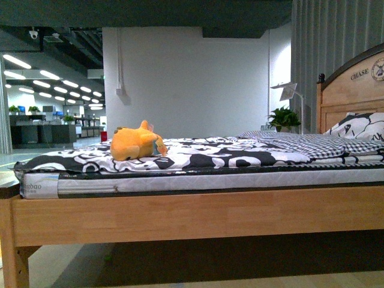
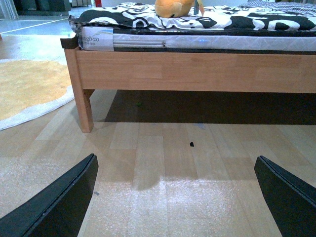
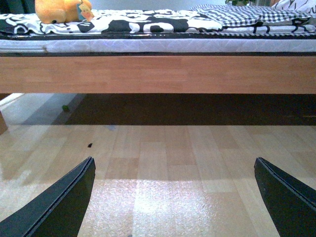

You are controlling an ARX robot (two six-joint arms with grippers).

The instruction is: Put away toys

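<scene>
An orange-yellow plush toy (image 1: pixel 135 142) lies on the black-and-white bedspread near the foot end of the bed. It also shows in the left wrist view (image 2: pixel 173 7) and in the right wrist view (image 3: pixel 60 10). My left gripper (image 2: pixel 175 197) is open and empty, low over the wooden floor in front of the bed. My right gripper (image 3: pixel 174 197) is open and empty, also low over the floor. Both are well short of the toy. Neither arm shows in the front view.
The wooden bed frame (image 1: pixel 198 216) runs across in front, with a leg (image 2: pixel 84 106) at its corner. A checked blanket (image 1: pixel 312 144) and a patterned pillow (image 1: pixel 360 126) lie by the headboard (image 1: pixel 351 90). A yellow rug (image 2: pixel 27 89) lies on the floor.
</scene>
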